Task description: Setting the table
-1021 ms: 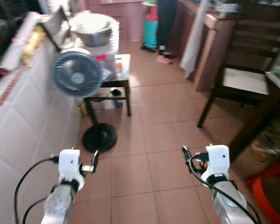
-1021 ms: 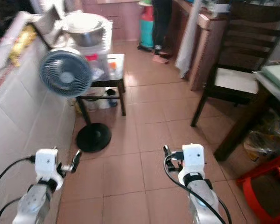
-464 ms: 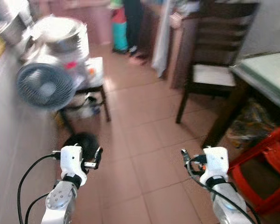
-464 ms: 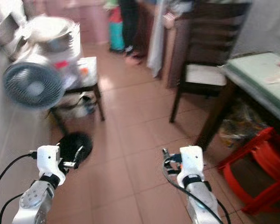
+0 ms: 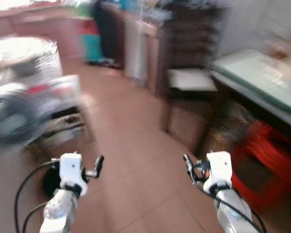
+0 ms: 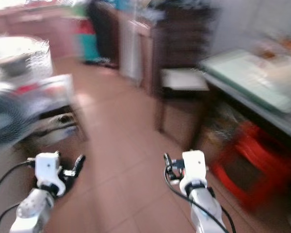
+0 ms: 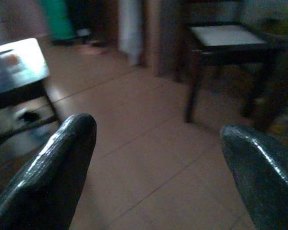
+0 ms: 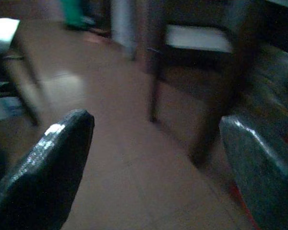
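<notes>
Two hands, left hand [image 5: 98, 164] and right hand [image 5: 186, 161], spread wide, empty; one chair [image 5: 189, 80], one table [image 5: 262, 77].

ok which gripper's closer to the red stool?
Right. The right gripper hangs just beside the red stool, on the stool's side of the floor; the left gripper is across the floor by the fan.

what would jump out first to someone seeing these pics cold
The two silver arms reach out low in front, the left claw and right claw both open and empty above the reddish tiled floor. To the robot's right, a bright red stool sits under a table with a pale green top, a dark wooden chair beside it. Everything is blurred.
</notes>
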